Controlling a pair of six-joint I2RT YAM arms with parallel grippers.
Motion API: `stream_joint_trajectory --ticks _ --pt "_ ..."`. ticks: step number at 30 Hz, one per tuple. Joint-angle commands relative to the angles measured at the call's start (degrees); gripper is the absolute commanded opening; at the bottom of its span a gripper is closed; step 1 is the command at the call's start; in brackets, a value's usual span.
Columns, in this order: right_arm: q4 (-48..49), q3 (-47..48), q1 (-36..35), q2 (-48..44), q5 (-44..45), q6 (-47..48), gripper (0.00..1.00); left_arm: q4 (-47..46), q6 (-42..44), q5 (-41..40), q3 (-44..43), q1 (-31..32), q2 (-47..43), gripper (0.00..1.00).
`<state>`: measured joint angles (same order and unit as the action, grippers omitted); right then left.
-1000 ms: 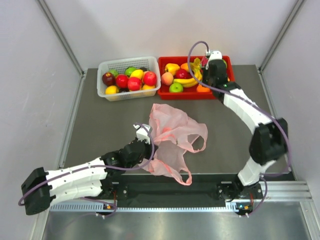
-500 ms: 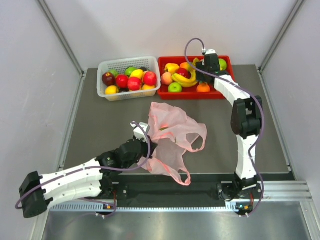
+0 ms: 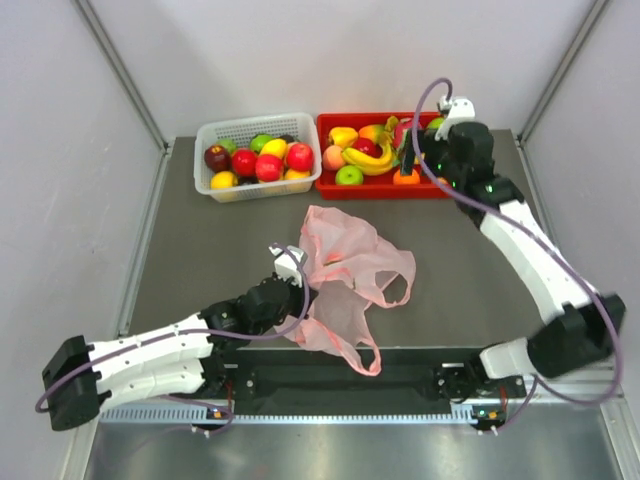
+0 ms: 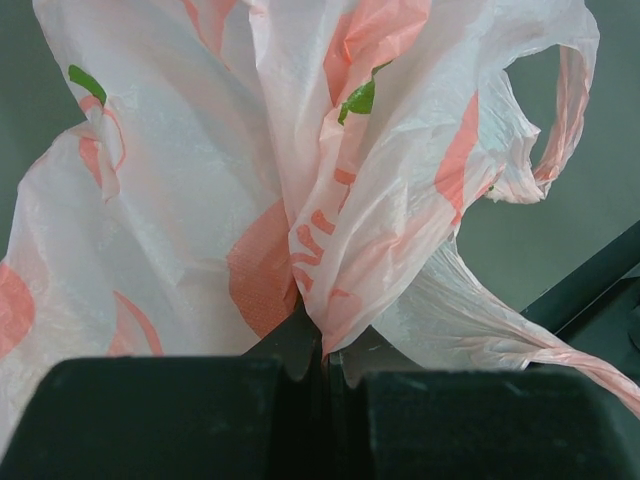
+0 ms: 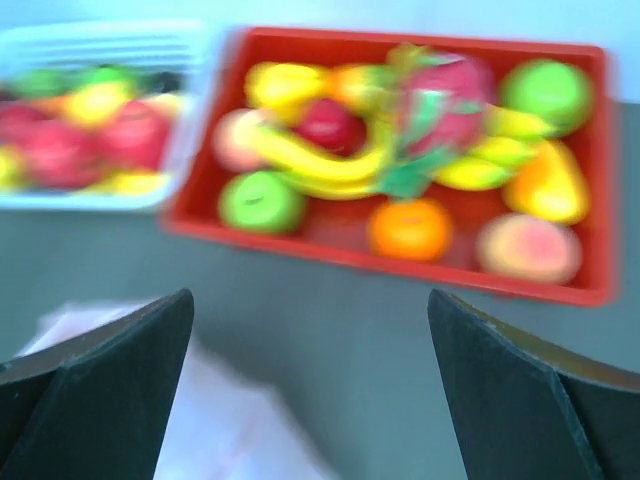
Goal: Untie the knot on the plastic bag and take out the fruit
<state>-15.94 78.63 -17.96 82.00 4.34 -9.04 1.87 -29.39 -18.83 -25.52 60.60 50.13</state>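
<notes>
As the left gripper [image 4: 325, 352] pinches it, the plastic bag [image 4: 200, 200] spreads ahead

plastic bag [image 3: 345, 275]: was laid on the table [image 3: 200, 250], near its middle, before both containers.
basket [image 3: 255, 119]: was set at the far edge, just left of the tray.
tray [image 3: 380, 190]: was set right of the basket.
fruit [image 3: 365, 162]: was piled in the tray; more was held in the basket.

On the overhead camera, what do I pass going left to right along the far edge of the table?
First the white slotted plastic basket of mixed fruit → red rectangular plastic tray, with a peach, a green apple, then an orange along its near side.
</notes>
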Motion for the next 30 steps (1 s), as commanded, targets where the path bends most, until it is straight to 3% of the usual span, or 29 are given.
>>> stream_joint_trajectory --ticks 1,6,9,12,13,14,15,17,22,25,28,29,30 --pt "-2.7 -11.0 -9.0 -11.0 -2.8 -2.1 1.00 -4.2 0.5 1.0 -2.9 -0.1 1.0 0.00" --pt "-3.2 -23.6 -25.2 -28.4 -2.7 -5.7 1.00 -5.0 0.4 1.1 -3.5 -0.1 2.3 0.00" --pt "-3.7 -29.0 -32.8 -34.3 -2.1 -8.7 0.90 -5.0 0.4 0.5 -4.0 -0.1 2.7 0.00" --pt "-2.8 -33.4 -39.6 -35.5 -1.3 -9.9 0.69 -4.9 0.5 -0.5 -4.6 -0.1 3.1 0.00" --pt "-2.3 -34.2 -40.9 -35.1 -0.7 -10.6 0.51 -4.9 0.5 -0.6 -4.9 -0.2 3.3 0.00" --pt "-0.7 -34.9 -43.1 -33.4 -0.6 -11.0 0.40 -4.8 0.5 -0.7 -5.2 -0.2 3.6 0.00" --pt "0.7 -36.0 -44.2 -32.3 -0.5 -11.3 0.17 -4.7 0.6 -0.9 -5.3 -0.1 3.7 0.00" --pt "5.8 -38.0 -46.0 -29.0 1.0 -13.1 0.00 -4.1 0.5 -1.1 -6.1 -0.1 3.9 0.00" --pt "19.5 -40.8 -46.7 -18.9 0.6 -16.4 0.00 -3.1 0.8 -2.4 -7.5 -0.1 3.9 0.00" --pt "25.0 -40.0 -47.2 -12.1 6.2 -17.6 0.00 -3.0 1.3 -2.7 -8.4 -0.1 4.7 0.00" --pt "28.0 -38.1 -47.2 -6.1 17.3 -18.9 0.00 -2.6 1.4 -2.4 -8.7 -0.1 5.4 0.00" --pt "28.7 -36.7 -46.6 -4.7 20.9 -19.3 0.02 -2.5 1.3 -2.3 -8.8 -0.1 5.5 0.00" --pt "29.4 -36.0 -46.3 -3.3 22.5 -19.4 0.11 -2.1 1.0 -2.2 -8.5 -0.1 5.6 0.00"
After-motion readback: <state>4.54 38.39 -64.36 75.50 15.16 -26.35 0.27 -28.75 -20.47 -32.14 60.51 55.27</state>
